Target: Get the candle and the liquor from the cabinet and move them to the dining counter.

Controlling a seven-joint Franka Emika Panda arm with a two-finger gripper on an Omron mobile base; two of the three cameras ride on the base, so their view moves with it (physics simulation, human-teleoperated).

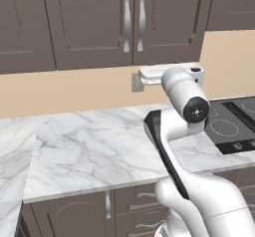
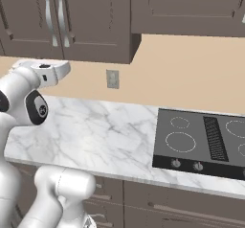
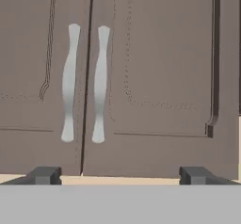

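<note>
Fingers (image 3: pixel 120 175) stand wide apart and hold nothing; in the hand view their two dark tips rise at the bottom, and between them I see the cabinet (image 3: pixel 160 77) with both doors closed. Two long silver handles (image 3: pixel 69 82) hang side by side at the seam of the doors, a little left of the middle. I judge the hand faces the doors because one must be opened first: the candle and the liquor should be inside, hidden behind the wood.

From the left base view, the arm (image 1: pixel 187 101) reaches up from the lower right and the hand is level under the cabinet (image 1: pixel 94 22), above the marble bench (image 1: pixel 94 141). Two handles (image 1: pixel 127 19) are on the doors above it, one wall socket (image 1: pixel 137 81) is behind the hand, and one black stove (image 1: pixel 234 124) is at the right.

From the right base view, the hand (image 2: pixel 45 71) sits just below the same two handles (image 2: pixel 48 18). The stove (image 2: pixel 201 143) shows two front knobs. The dining counter is not to be seen here, so I think the task is at its start.
</note>
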